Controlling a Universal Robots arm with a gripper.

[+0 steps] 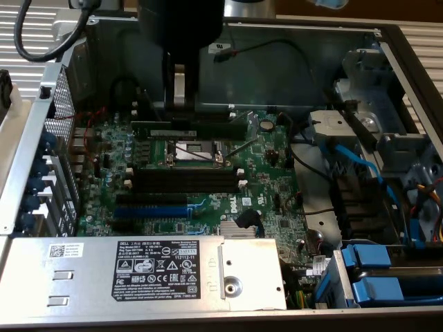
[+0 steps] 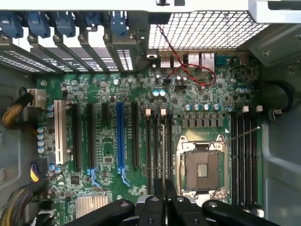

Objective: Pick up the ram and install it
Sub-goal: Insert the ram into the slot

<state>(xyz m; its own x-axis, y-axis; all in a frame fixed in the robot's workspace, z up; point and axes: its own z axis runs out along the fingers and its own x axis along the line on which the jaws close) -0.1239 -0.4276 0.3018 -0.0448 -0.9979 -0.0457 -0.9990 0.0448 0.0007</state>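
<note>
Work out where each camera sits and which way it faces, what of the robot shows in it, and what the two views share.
Exterior view: off the arm, above the power supply, looking down at a slant across the motherboard; the dark arm and its hand, gripping the ram, show.
Wrist view: on the wrist, looking straight down at the motherboard; the hand's black fingers show.
Shared: the blue expansion slot, the CPU socket and the hand.

My claw [image 1: 180, 111] holds the ram [image 1: 214, 128] above the motherboard [image 1: 277, 173], where the memory slots [image 1: 187, 181] lie between the processor socket [image 1: 194, 150] and the expansion slot [image 1: 149, 209].
</note>
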